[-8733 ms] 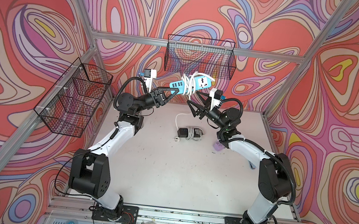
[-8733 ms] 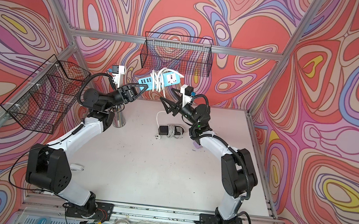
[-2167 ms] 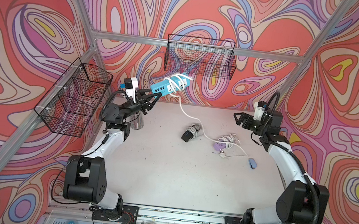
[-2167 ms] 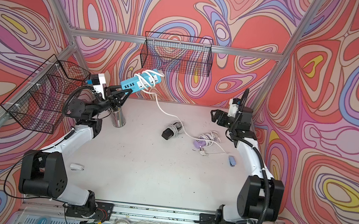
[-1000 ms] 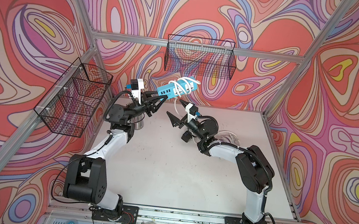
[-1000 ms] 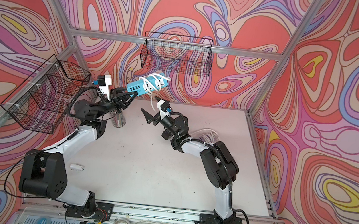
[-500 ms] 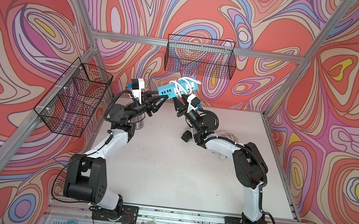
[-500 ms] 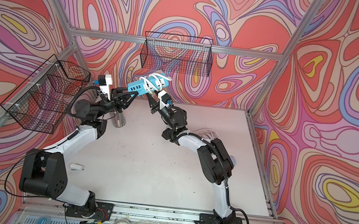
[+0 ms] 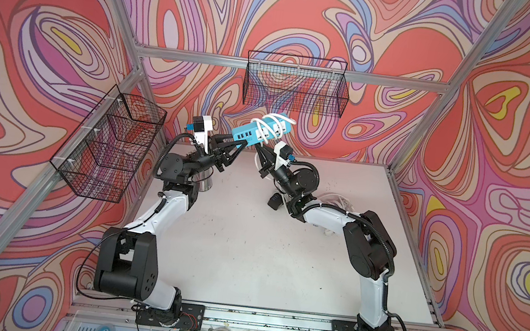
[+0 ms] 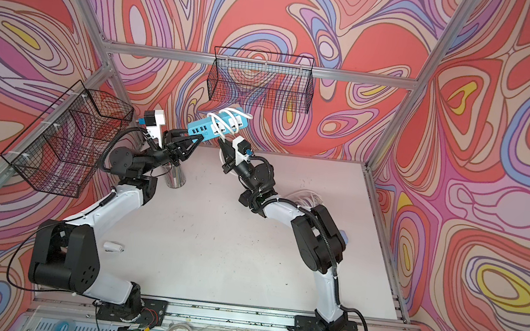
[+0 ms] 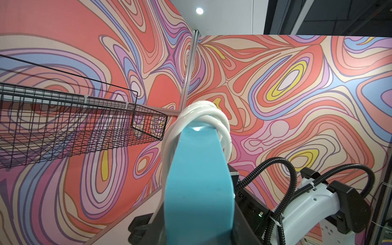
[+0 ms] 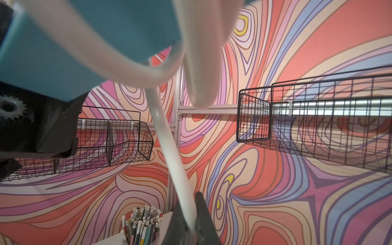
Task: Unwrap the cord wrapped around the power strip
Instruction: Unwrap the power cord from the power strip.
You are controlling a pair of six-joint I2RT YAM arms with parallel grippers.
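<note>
Aloft, power strip (image 9: 247, 133) in left jaws (cord (image 12: 167, 144) in right jaws)

Swirly red-purple walls (image 9: 67, 28), wire baskets (image 9: 296, 84), white tabletop (image 9: 245, 256)

Both top views look steeply down from the front over the whole white tabletop (image 9: 245, 256) (image 10: 211, 252). Both wrist views face upward, very close to the turquoise plastic power strip (image 11: 199, 191) (image 12: 42, 53).

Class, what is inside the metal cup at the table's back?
Pencils, packed upright with erasers up, fill the metal cup. Its wall hides their lower parts; in both top views the left arm covers its mouth.
</note>
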